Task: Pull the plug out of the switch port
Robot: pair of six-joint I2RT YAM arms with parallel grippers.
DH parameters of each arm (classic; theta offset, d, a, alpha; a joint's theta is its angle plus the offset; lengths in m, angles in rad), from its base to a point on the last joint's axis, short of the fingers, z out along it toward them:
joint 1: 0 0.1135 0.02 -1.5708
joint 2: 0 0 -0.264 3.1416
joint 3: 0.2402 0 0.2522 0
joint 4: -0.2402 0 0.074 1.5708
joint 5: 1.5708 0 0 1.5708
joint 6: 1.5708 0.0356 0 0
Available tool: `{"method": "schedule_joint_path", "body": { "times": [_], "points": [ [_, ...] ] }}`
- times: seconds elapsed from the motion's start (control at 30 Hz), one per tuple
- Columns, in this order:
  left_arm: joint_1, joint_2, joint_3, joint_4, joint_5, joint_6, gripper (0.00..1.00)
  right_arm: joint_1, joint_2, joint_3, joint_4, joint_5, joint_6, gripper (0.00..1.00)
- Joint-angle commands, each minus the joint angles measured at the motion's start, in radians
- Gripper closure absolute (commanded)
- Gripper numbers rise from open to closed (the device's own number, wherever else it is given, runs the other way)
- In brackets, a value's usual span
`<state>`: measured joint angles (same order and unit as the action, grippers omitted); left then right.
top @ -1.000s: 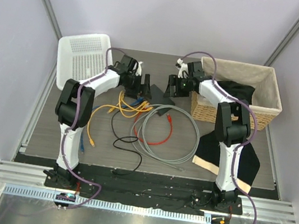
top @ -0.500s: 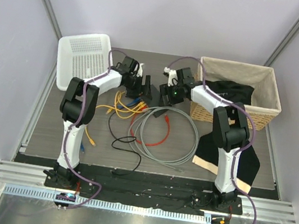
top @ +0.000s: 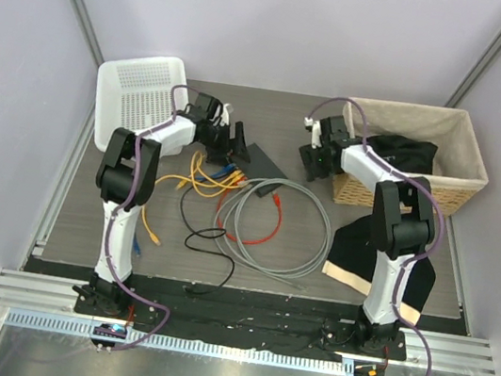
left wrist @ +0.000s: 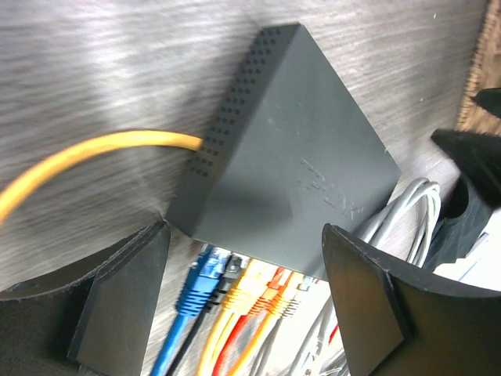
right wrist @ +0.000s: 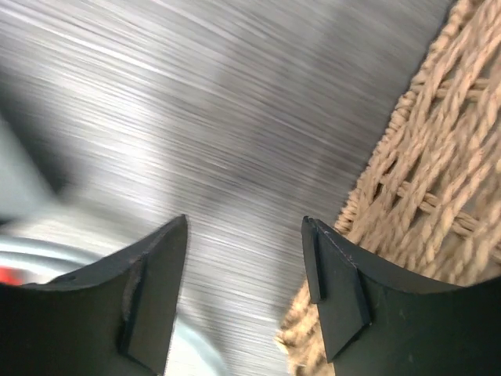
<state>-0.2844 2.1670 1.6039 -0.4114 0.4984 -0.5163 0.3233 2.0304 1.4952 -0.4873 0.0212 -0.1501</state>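
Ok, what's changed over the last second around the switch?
The right gripper, which had swung in to the switch, has pulled back right toward the wicker basket, open and empty; the basket has shifted slightly right. The left gripper stays open over the switch, and the plugs remain seated.

The tool (left wrist: 246, 270) is spread wide, a finger on either side of the switch's (left wrist: 305, 168) socket edge. Blue (left wrist: 200, 278), yellow and orange plugs (left wrist: 254, 286) sit in it. A yellow cable (left wrist: 94, 153) crosses the tabletop (left wrist: 117, 55) to its vented side.
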Motion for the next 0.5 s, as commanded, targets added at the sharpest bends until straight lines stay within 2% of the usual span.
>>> {"method": "schedule_joint_path", "body": {
  "times": [0.0,0.03,0.17,0.27,0.47],
  "points": [
    [0.014,-0.015,0.005,0.040,0.034,-0.002,0.16,-0.075,-0.074,-0.042,-0.036,0.121,-0.118,0.33],
    [0.014,-0.012,0.010,0.040,0.038,0.002,0.16,-0.076,-0.082,-0.044,-0.018,0.115,-0.150,0.33],
    [0.016,0.001,0.047,0.011,0.043,0.059,0.17,-0.049,-0.076,0.008,-0.026,-0.241,-0.122,0.33],
    [0.019,-0.016,0.050,-0.015,0.036,0.093,0.17,-0.004,-0.013,0.075,-0.031,-0.406,-0.048,0.32],
    [0.044,-0.079,0.004,-0.027,0.037,0.142,0.17,0.031,0.123,0.235,-0.014,-0.514,0.035,0.33]
  ]
}}
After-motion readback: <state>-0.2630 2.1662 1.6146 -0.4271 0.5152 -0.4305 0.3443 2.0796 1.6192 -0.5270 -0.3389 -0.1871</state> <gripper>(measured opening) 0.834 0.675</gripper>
